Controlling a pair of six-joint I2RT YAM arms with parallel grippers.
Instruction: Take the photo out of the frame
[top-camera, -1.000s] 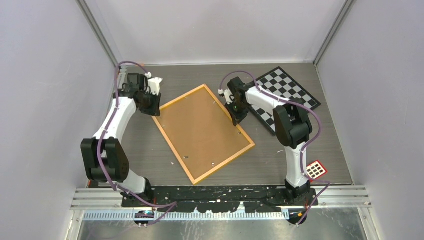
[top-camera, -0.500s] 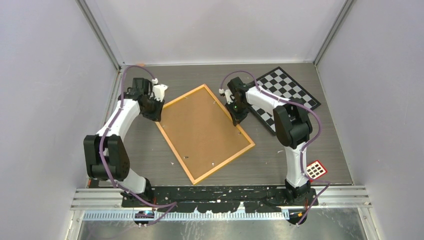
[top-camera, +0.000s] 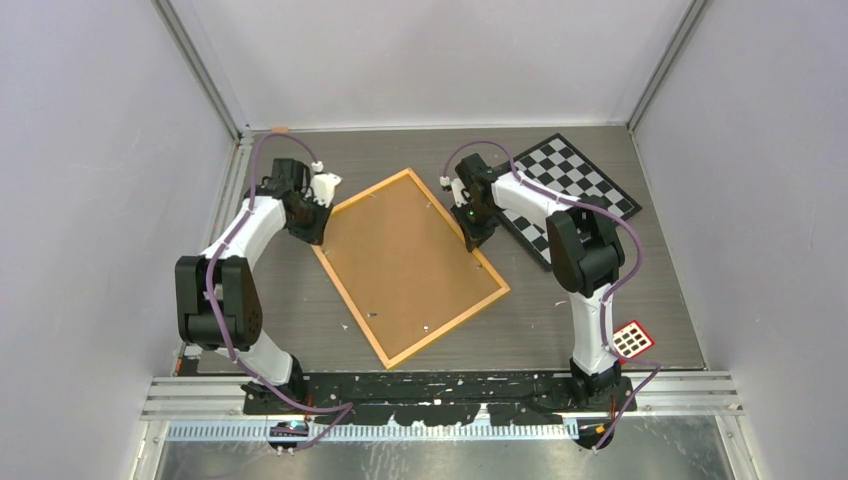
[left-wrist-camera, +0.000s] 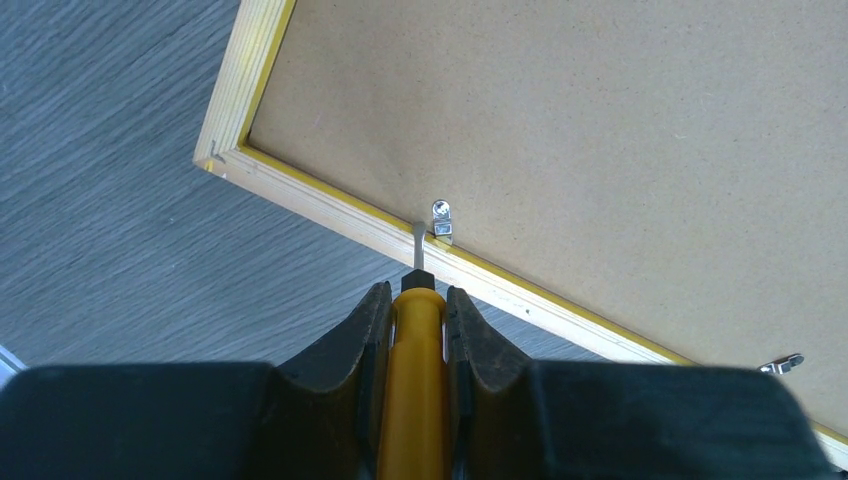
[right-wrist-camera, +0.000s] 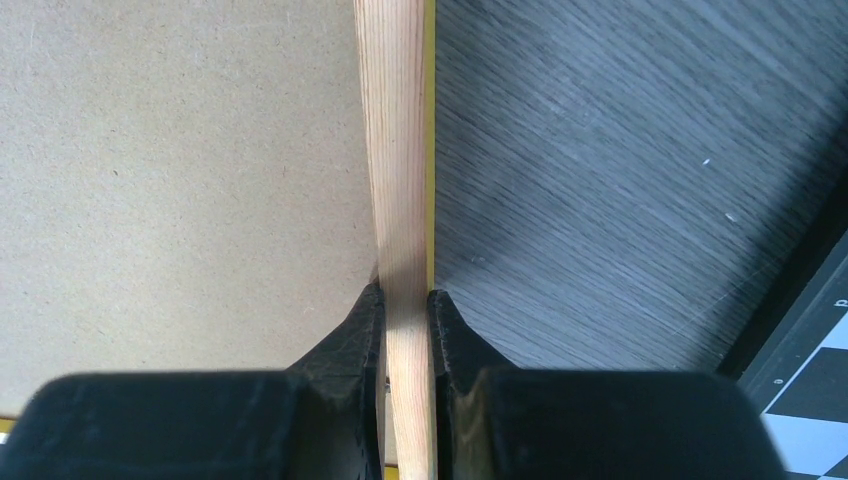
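While the frame (top-camera: 405, 265) lies back-up on the tabletop (top-camera: 560, 320), its photo hidden underneath, right fingers (right-wrist-camera: 358, 330) pinch its stiff wooden border (right-wrist-camera: 398, 150) and left fingers (left-wrist-camera: 368, 335) grip a yellow-handled screwdriver (left-wrist-camera: 413, 350) at a metal clip (left-wrist-camera: 441, 219); the print, probably thin, wants holding by its edges.

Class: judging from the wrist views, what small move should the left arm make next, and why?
Probably nudge the tool sideways so its tip swivels the clip off the board. The left claw grips that yellow tool, tip at the clip, which overlaps the board; the right claw pinches the frame edge.
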